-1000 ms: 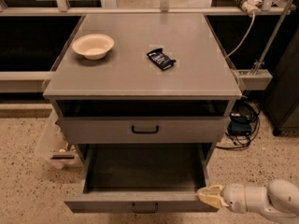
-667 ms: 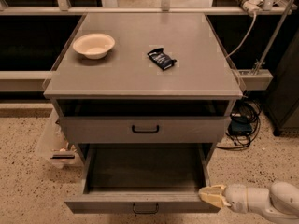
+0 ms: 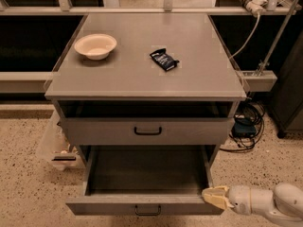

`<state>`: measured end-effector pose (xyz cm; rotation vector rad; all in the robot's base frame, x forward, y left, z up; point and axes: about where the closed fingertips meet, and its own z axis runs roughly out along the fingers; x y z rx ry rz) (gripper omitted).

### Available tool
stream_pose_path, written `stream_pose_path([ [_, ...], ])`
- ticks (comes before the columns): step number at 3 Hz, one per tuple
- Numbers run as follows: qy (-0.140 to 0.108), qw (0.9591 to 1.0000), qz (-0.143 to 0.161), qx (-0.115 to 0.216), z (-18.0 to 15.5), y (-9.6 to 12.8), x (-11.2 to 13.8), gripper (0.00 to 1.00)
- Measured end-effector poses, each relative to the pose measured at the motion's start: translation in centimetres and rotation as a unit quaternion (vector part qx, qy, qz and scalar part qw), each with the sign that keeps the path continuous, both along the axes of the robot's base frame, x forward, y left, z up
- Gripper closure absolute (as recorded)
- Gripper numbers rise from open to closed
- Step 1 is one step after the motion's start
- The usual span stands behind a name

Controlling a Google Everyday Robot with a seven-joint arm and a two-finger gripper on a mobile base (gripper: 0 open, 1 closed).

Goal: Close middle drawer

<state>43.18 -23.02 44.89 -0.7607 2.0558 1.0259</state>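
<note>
While the middle drawer (image 3: 142,205) stands pulled far out of the grey cabinet, the gripper (image 3: 214,197) sits at the right end of its front panel, at the upper right corner, and looks to be touching it. The gripper's pale yellow tip points left toward the drawer, and the white arm (image 3: 270,202) behind it comes in from the lower right edge of the view. The gripper is together.

The middle drawer is wide and deep, made of grey metal. Its front panel is a low, flat strip with a small black bar handle (image 3: 147,211) at its centre. Its inside shows a dark grey floor and straight side walls running back under the cabinet. It lies at the bottom of the view, below the upper drawer (image 3: 104,131).

The upper drawer has a taller grey front with its own black handle (image 3: 147,131) and sticks out only a little, leaving a dark gap under the counter (image 3: 142,82).

On the counter a cream bowl (image 3: 95,46) stands upright near the back left, and a black packet (image 3: 164,59) lies flat near the middle, well apart from the bowl.

The cabinet stands on a speckled floor (image 3: 28,183). A clear plastic bin (image 3: 53,143) sits just beside the cabinet's left side, and black cables (image 3: 246,126) lie coiled on the floor to its right.
</note>
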Motion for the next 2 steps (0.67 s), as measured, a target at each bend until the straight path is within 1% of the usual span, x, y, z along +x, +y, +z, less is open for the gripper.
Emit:
stream_pose_path([
  [1,0.005,0.9999,-0.011,-0.008,-0.51,-0.53,0.55,1.0],
  [2,0.006,0.9999,-0.013,-0.007,-0.33,-0.49,0.75,1.0],
])
